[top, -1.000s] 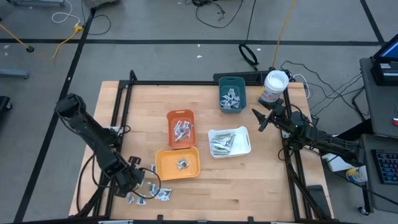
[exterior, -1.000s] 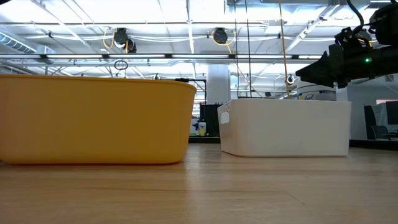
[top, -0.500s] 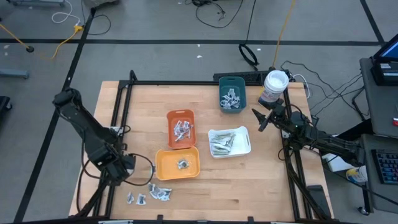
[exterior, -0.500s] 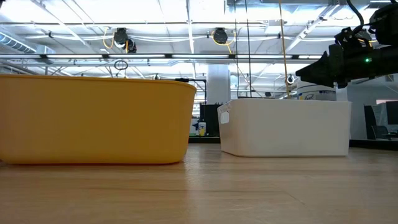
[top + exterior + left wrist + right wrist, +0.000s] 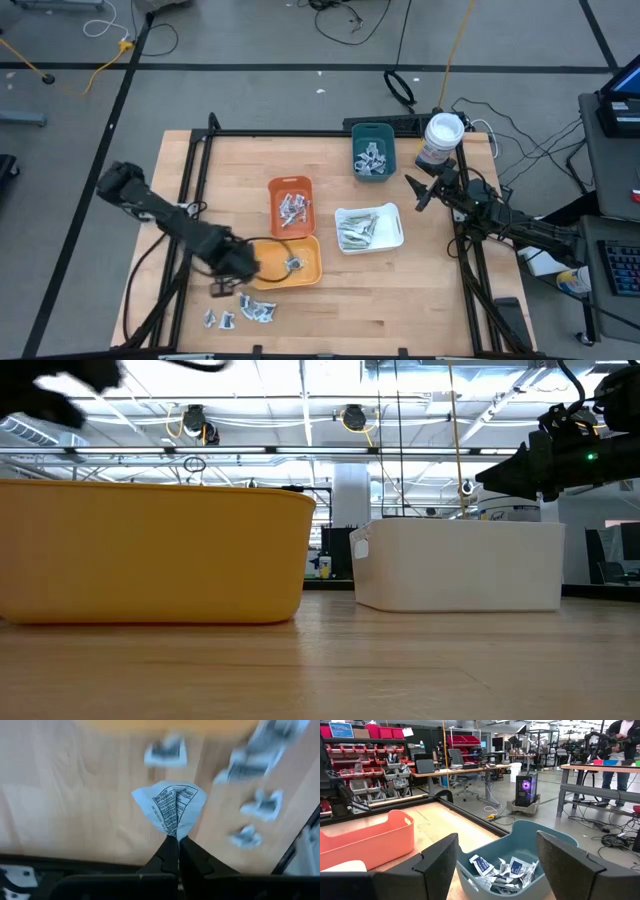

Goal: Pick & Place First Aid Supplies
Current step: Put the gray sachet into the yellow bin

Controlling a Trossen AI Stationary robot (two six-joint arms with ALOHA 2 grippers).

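Note:
My left gripper hangs just left of the yellow-orange tray, pointing down and shut on a silvery-white sachet with printed text. Several more sachets lie flat on the wood near the table's front edge, below the gripper. More sachets lie in the yellow-orange tray, the orange tray and the teal tray. Slim pale strips lie in the white tray. My right gripper waits open and level at the table's right side, facing the teal tray. My left gripper pinches the sachet's narrow bottom corner between its two fingertips. The fingers come from above and point down. The sachet fans out below the fingertips, crumpled and lifted clear of the table.
A white tub with a blue label stands at the far right corner. A black frame rail runs along the table's left edge. In the low view the yellow tray and white tray stand side by side.
My left gripper has risen from the pile of sachets at the near left and swung toward the yellow-orange tray, rolling as it went. It has stayed shut, and one sachet has come up with it, clear of the table.

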